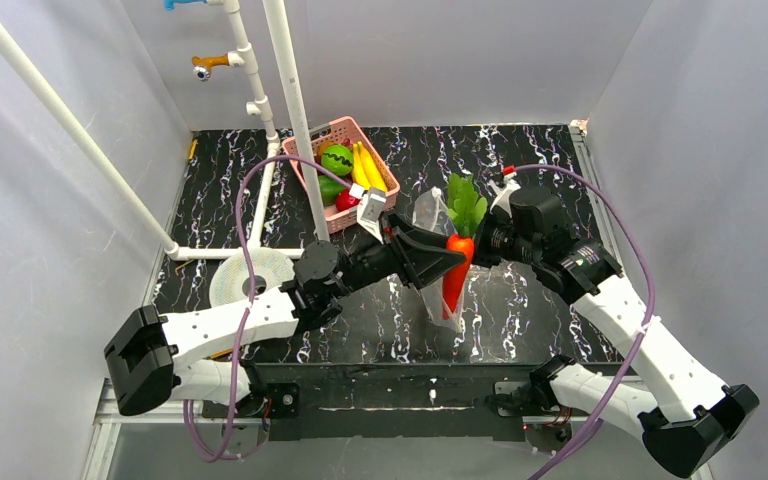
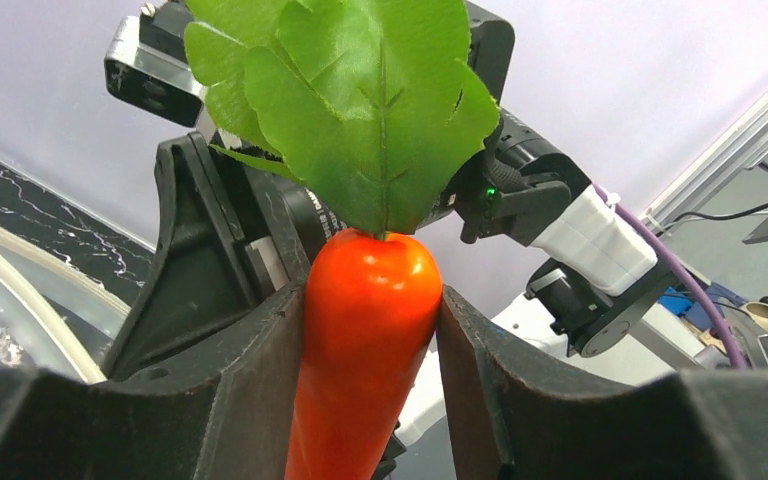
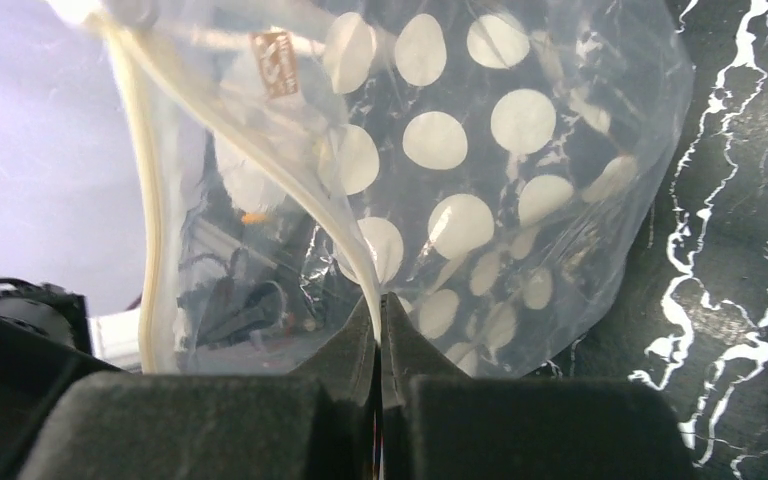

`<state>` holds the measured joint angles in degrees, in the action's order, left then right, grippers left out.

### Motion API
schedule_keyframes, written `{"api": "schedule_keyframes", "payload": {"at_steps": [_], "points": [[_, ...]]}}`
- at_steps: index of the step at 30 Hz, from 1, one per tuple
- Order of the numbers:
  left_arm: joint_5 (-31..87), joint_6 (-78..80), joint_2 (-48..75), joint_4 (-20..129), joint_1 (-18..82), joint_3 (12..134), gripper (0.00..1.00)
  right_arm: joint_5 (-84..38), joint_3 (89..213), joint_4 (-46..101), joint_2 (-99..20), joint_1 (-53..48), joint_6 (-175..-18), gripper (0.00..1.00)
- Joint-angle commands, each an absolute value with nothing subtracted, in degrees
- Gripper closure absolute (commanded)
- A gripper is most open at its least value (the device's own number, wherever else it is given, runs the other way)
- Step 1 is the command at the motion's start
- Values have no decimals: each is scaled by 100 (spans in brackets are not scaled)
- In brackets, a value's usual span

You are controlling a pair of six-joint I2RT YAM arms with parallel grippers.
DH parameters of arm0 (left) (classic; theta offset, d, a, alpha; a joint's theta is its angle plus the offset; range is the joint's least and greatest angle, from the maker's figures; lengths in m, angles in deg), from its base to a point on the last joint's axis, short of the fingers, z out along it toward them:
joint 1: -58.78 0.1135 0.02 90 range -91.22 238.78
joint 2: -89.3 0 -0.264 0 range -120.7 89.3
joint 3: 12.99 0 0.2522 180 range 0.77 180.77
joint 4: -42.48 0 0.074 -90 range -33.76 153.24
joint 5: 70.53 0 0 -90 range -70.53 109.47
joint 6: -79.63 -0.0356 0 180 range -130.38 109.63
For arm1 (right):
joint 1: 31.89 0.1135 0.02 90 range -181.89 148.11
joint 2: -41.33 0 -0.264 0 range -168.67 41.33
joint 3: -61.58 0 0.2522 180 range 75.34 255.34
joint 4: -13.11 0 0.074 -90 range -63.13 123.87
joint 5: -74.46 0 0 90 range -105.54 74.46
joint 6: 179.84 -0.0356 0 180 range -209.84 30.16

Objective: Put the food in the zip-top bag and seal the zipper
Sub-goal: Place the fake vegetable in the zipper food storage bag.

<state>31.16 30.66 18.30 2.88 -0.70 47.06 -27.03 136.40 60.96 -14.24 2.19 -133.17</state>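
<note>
The carrot (image 1: 456,272) hung tip-down, leaves up, over the middle of the tabletop (image 1: 540,175), clamped between the fingers of the left end effector (image 2: 372,310). Just beside it, the right end effector (image 3: 380,335) was pinched together on the mouth edge of the clear bag (image 3: 520,170). Other food (image 1: 345,165) lay in the pink basket (image 1: 322,129) behind.

In the middle of the table (image 1: 540,300), the carrot (image 1: 457,262) stands upright between the left gripper's (image 1: 438,258) jaws beside the bag (image 1: 430,215), whose edge the right gripper (image 1: 488,243) pinches from the right, with the basket (image 1: 332,128) of other food (image 1: 337,158) behind them to the left.
</note>
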Motion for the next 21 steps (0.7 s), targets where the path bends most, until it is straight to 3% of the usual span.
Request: {"api": "schedule_keyframes", "payload": {"at_steps": [1, 15, 21], "points": [[2528, 2618, 2006, 29, -182, 4506, 100, -2673, 13657, 5604, -1399, 186, -13814, 99], [2428, 1914, 2645, 801, -256, 3668, 100, -4015, 13428, 4861, -1321, 57, -14559, 99], [2286, 1819, 2862, 1144, -265, 3591, 97, -3853, 13540, 5004, -1281, 54, -14488, 99]]}}
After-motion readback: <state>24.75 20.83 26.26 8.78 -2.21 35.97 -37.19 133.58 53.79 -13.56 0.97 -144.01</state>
